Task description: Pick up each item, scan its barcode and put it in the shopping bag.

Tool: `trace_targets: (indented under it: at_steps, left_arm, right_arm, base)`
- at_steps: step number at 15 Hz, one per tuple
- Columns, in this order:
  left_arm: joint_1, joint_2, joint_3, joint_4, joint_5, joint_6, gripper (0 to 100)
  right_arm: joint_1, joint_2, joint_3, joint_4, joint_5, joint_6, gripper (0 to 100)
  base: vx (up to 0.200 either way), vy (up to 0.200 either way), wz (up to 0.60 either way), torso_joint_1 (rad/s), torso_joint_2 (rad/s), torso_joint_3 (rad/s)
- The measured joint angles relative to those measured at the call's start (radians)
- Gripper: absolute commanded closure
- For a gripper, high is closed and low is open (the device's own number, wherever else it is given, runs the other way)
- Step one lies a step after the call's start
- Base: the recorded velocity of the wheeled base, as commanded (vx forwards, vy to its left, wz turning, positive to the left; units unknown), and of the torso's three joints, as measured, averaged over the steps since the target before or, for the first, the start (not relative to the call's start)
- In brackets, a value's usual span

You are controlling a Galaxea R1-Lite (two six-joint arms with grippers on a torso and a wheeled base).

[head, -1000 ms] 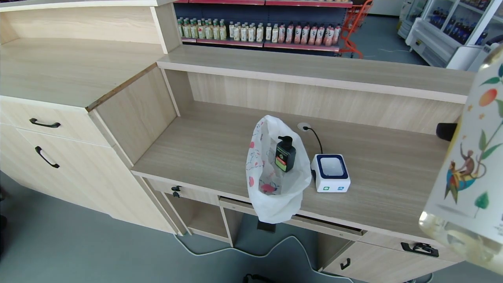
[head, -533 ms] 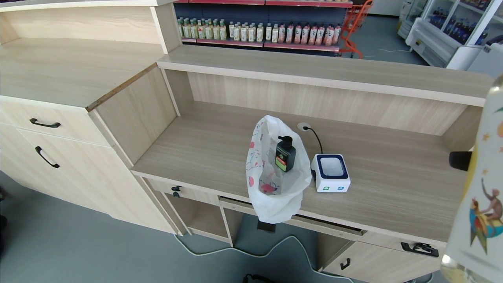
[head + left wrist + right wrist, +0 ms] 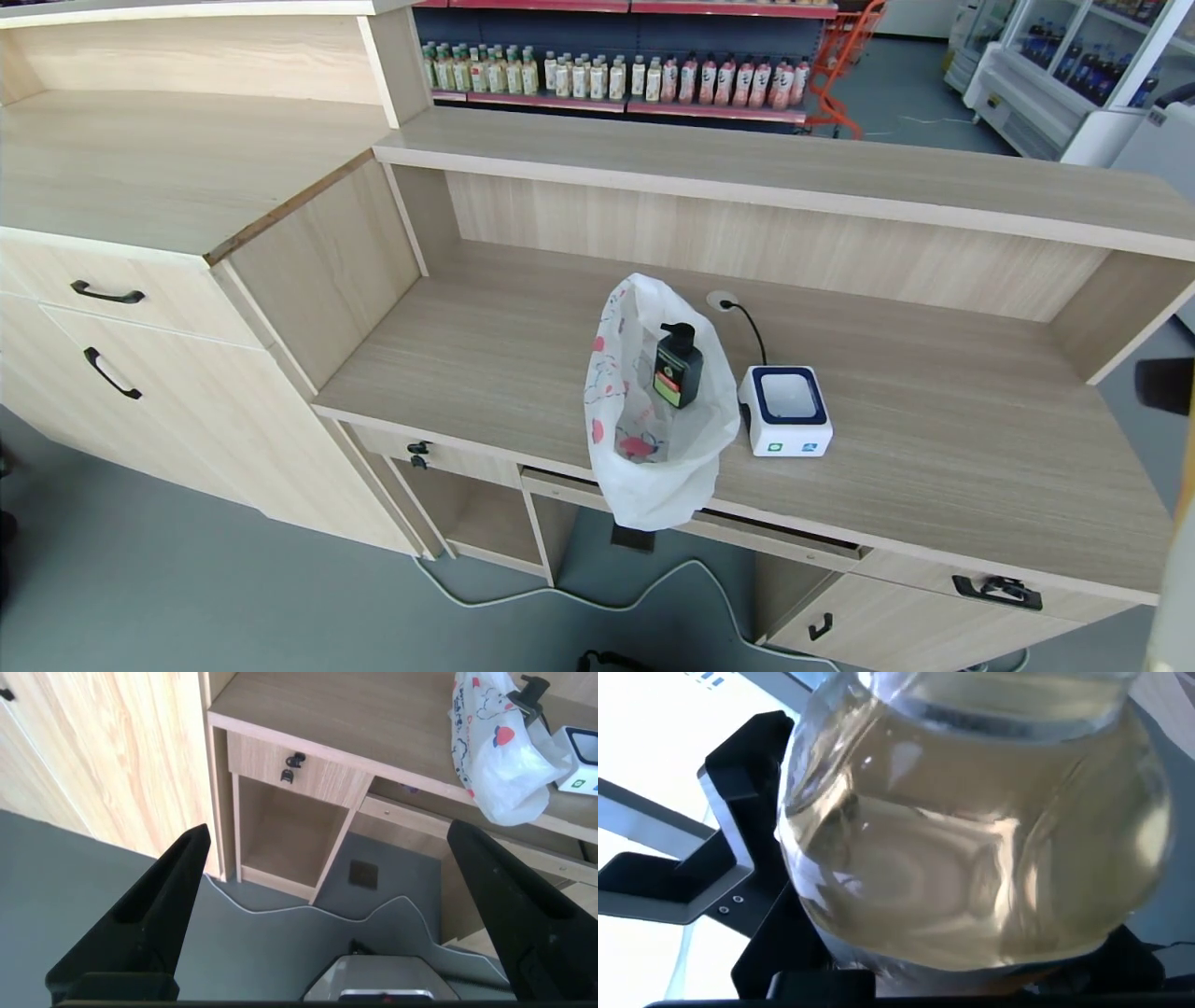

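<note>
Change: the clear bottle of pale yellow drink with a picture label (image 3: 1181, 607) has slid toward the robot's right across the head view. A second ago it covered much of that side; now a thin strip remains at the edge.
Bottle position: off the right end of the light wood worktop (image 3: 934, 448), well apart from the scanner.
Right gripper (image 3: 878, 952): clamped on the bottle, by judgement. The base and liquid sit close against the wrist camera with dark gripper parts around them.
Left gripper (image 3: 329, 835): fingers wide apart, nothing between them, low in front of the cabinet.
Meaning: the bottle is in hand but unscanned, and it has drifted away from the reader. It must come back over the window, barcode down.
Scanner: white barcode scanner with a blue-framed window (image 3: 786, 411), just beside the bag on its right, black cable (image 3: 752, 331) running to the back.
Bag: white plastic shopping bag with red and blue prints (image 3: 653, 448), mouth open at the front edge.
Already bagged: black pump bottle (image 3: 678, 369), upright inside.
In the way: the wooden side panel (image 3: 1120, 317) at the right end and the raised back ledge (image 3: 747, 163); the pump bottle narrows the bag's free space.
</note>
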Motion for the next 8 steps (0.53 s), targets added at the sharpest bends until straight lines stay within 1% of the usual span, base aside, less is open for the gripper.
trace_targets:
  at_steps: [2, 6, 8]
  left_arm:
    - [0.000, 0.000, 0.000, 0.000, 0.000, 0.000, 0]
    - [0.000, 0.000, 0.000, 0.000, 0.000, 0.000, 0]
    - [0.000, 0.000, 0.000, 0.000, 0.000, 0.000, 0]
  right_arm:
    - [0.000, -0.011, -0.002, 0.034, 0.002, 0.000, 100]
    - [-0.006, -0.035, -0.001, 0.044, -0.005, 0.000, 100]
    - [-0.030, -0.044, 0.004, 0.044, -0.010, -0.015, 100]
  base:
    - [0.000, 0.000, 0.00, 0.000, 0.00, 0.000]
    - [0.000, 0.000, 0.00, 0.000, 0.00, 0.000]
    - [0.000, 0.000, 0.00, 0.000, 0.00, 0.000]
